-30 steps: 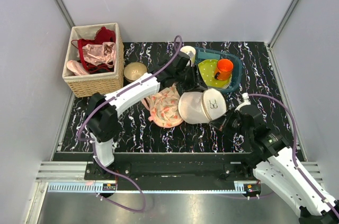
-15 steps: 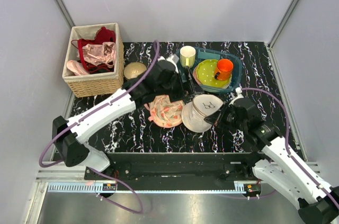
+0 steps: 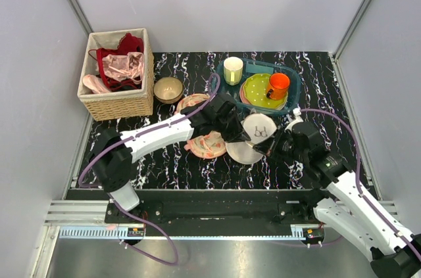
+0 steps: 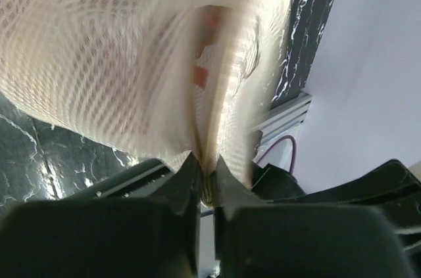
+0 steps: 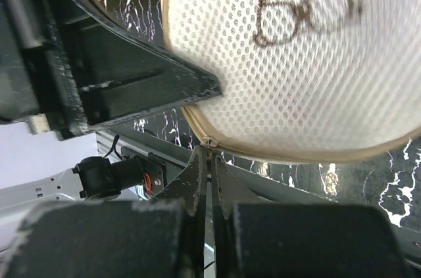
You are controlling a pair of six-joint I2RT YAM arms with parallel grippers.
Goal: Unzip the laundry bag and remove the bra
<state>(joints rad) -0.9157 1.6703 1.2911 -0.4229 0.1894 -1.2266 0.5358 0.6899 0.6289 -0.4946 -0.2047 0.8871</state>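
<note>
Item: laundry bag (image 3: 256, 135), held two-handed.
My left claw (image 4: 205, 179) clamped its rim; my right claw (image 5: 209, 160) pinched the zip (image 5: 209, 140).

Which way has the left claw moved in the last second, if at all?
Yes. The left claw moved away from the cream cup, toward the near edge of the table, and now pinches the rim of the laundry bag.

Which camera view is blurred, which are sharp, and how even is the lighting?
Left wrist view: the mesh of the laundry bag is smeared by blur, its weave hard to read. Right wrist view: the weave and brown stitched mark are crisp. Top view: evenly lit, sharp, no strong glare.
</note>
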